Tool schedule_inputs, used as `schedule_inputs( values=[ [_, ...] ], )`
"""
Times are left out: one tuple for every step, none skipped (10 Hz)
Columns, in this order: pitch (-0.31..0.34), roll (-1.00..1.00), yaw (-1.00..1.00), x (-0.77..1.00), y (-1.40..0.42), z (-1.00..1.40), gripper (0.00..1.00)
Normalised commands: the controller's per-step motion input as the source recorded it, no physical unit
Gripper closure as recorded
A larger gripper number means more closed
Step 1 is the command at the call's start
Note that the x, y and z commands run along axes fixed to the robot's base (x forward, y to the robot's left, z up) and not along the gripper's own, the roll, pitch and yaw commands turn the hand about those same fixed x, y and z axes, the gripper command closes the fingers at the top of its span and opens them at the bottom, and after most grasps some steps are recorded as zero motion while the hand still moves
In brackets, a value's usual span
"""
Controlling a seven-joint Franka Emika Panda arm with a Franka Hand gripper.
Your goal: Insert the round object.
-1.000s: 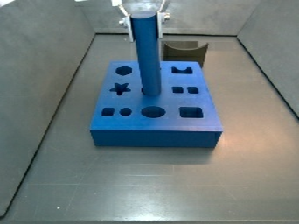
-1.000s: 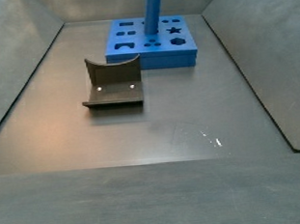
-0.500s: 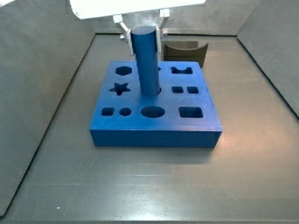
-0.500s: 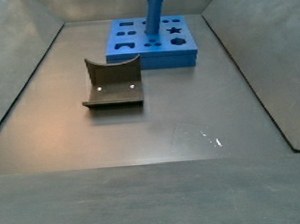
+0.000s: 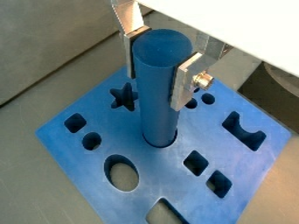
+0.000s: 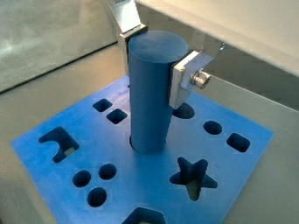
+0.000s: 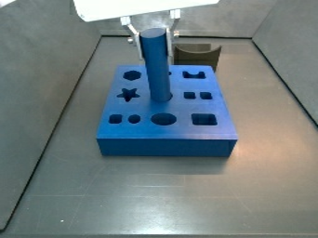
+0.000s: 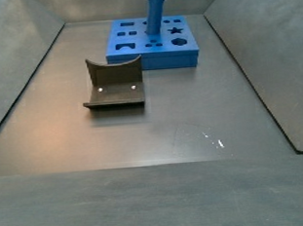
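The round object, a tall smooth blue cylinder [image 7: 154, 65], stands upright with its lower end in the round middle hole of the flat blue block [image 7: 168, 135]. It also shows in both wrist views [image 5: 158, 87] [image 6: 152, 87] and in a side view [image 8: 156, 7]. My gripper [image 5: 158, 66] [image 6: 160, 54] [image 7: 152, 28] is at the cylinder's top end. Its silver fingers [image 5: 187, 80] [image 6: 184, 74] press against opposite sides of the cylinder. The gripper's body is out of frame in one side view.
The block [image 8: 177, 55] has several shaped holes, among them a star [image 6: 193, 175] and an oval [image 5: 121, 172]. A dark olive notched piece [image 8: 113, 85] [image 7: 196, 53] stands on the grey floor away from the block. Grey walls enclose the floor.
One second ago the cylinder stood higher. The gripper has come down with it and the cylinder has sunk deeper into the middle hole. Since half a second ago nothing has visibly moved.
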Motion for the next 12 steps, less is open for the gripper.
schedule_inputs(
  values=[
    [-0.429, -0.03, -0.07, 0.08, 0.00, -0.35, 1.00],
    [-0.284, 0.00, -0.04, 0.12, 0.00, -0.33, 1.00],
    [0.000, 0.19, 0.00, 0.18, 0.00, -0.16, 1.00],
    [0.210, 0.34, 0.00, 0.39, 0.00, -0.20, 1.00],
    [0.257, 0.33, -0.01, 0.35, -0.03, -0.38, 1.00],
    [0.290, 0.29, -0.10, 0.29, -0.03, -0.39, 1.00],
    [0.266, 0.18, -0.27, 0.12, 0.00, -0.38, 1.00],
    [0.186, 0.10, -0.38, 0.00, 0.00, -0.32, 1.00],
    [0.150, 0.11, -0.36, -0.05, 0.00, -0.31, 1.00],
    [0.181, 0.10, -0.38, 0.00, 0.00, -0.36, 1.00],
    [0.241, 0.10, -0.42, 0.12, 0.00, -0.29, 1.00],
    [0.371, 0.13, -0.39, 0.22, 0.00, -0.28, 1.00]
  ],
)
